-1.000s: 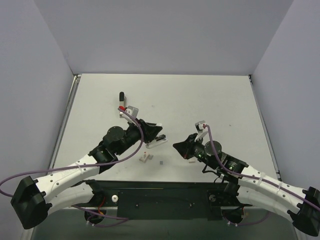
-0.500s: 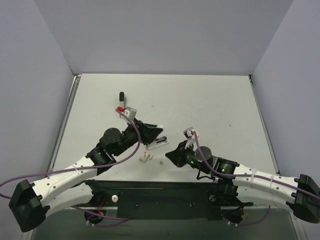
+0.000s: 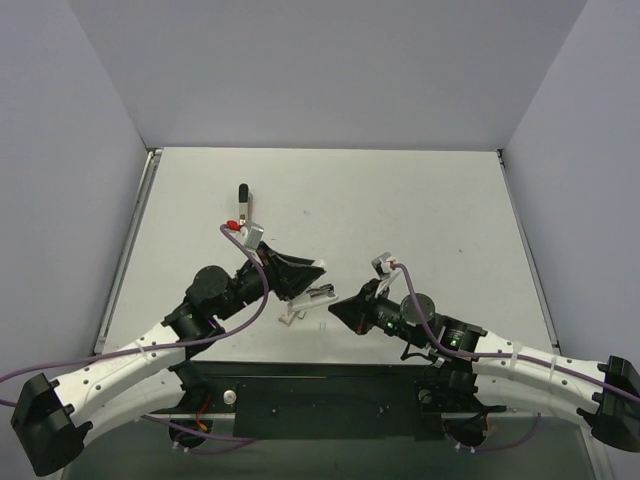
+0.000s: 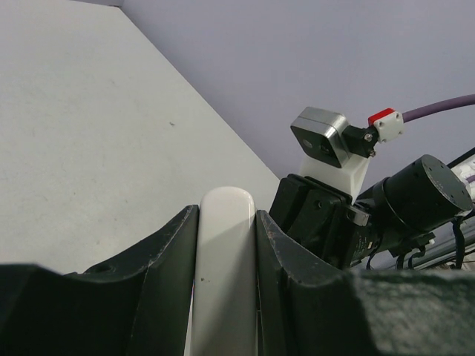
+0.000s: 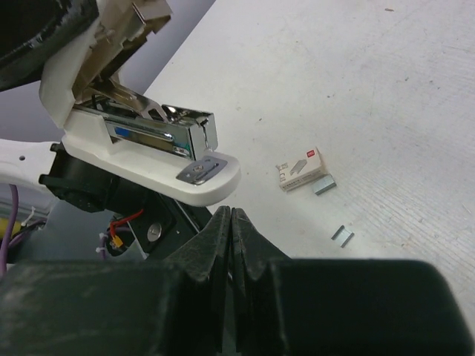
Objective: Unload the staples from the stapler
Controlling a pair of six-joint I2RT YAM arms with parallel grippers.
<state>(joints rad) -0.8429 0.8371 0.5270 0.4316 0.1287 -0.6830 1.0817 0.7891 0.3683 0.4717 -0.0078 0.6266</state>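
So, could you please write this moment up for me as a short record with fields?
stapler: white, hinged open, metal staple channel exposed
left hand: gripping the stapler, holding it up
right hand: shut, empty, tips pointed close to the stapler's front end
staple box: small, lying on the table
loose staple strips: two short pieces on the table, one right beside the box

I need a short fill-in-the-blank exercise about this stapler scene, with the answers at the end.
The stapler held by the left end effector is ___ in colour.
It is hinged ___, showing its magazine.
The right end effector is ___ and holds nothing.
The small staple box lies on the ___.
Answers: white; open; shut; table.
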